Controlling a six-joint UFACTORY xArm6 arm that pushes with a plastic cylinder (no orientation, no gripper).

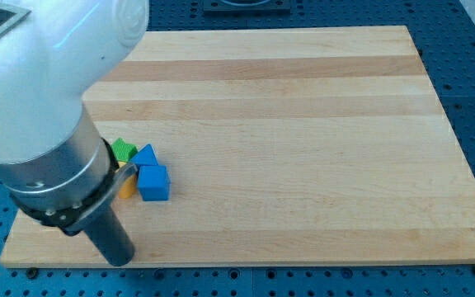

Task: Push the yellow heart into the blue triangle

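The blue triangle lies near the board's left side, touching a blue cube just below it. A yellow block, probably the heart, shows only as a sliver left of the blue cube; the arm hides most of it. It looks pressed against the blue cube and sits close below the triangle. My dark rod comes down from the large white and grey arm, and my tip rests near the board's bottom edge, below and slightly left of the yellow block and apart from it.
A green block sits just left of the blue triangle, partly hidden by the arm. The arm's body covers the view's top left and the board's left edge. The wooden board lies on a blue perforated table.
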